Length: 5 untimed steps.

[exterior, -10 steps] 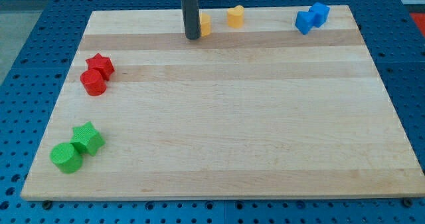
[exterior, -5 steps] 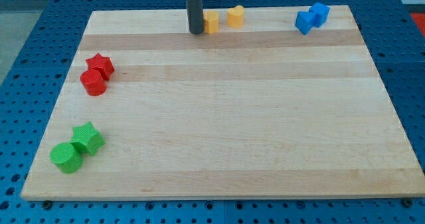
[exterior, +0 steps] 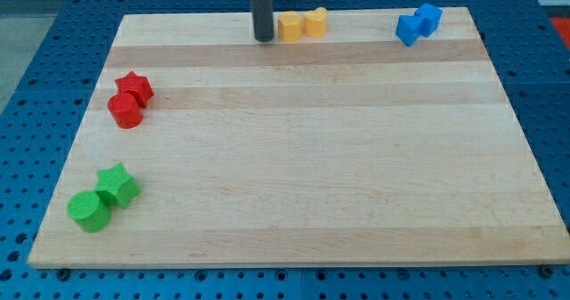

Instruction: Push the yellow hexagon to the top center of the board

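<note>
Where my tip point(exterior: 264, 38) stands, the yellow hexagon point(exterior: 289, 26) shows whole.

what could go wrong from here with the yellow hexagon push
The yellow hexagon already sits close beside the other yellow block; pushing further toward the view's right would likely shove that one along too. Both lie close to the board's top edge, so a slightly upward push from my tip could slide one off.

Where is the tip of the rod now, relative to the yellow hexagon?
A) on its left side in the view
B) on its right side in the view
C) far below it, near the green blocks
A: my tip stands just left of the yellow hexagon.
</note>
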Available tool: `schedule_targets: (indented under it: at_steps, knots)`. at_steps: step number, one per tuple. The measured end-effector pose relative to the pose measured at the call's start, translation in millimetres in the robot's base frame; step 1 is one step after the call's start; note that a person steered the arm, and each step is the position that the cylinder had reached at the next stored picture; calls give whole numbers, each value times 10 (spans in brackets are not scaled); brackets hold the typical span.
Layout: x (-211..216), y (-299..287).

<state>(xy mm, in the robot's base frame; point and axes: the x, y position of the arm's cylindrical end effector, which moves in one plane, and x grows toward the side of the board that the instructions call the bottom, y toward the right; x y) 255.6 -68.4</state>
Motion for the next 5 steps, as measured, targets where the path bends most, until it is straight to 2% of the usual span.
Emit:
schedule_targets:
  at_steps: [2, 5]
  knots:
    - [165, -999]
    - [768, -1916]
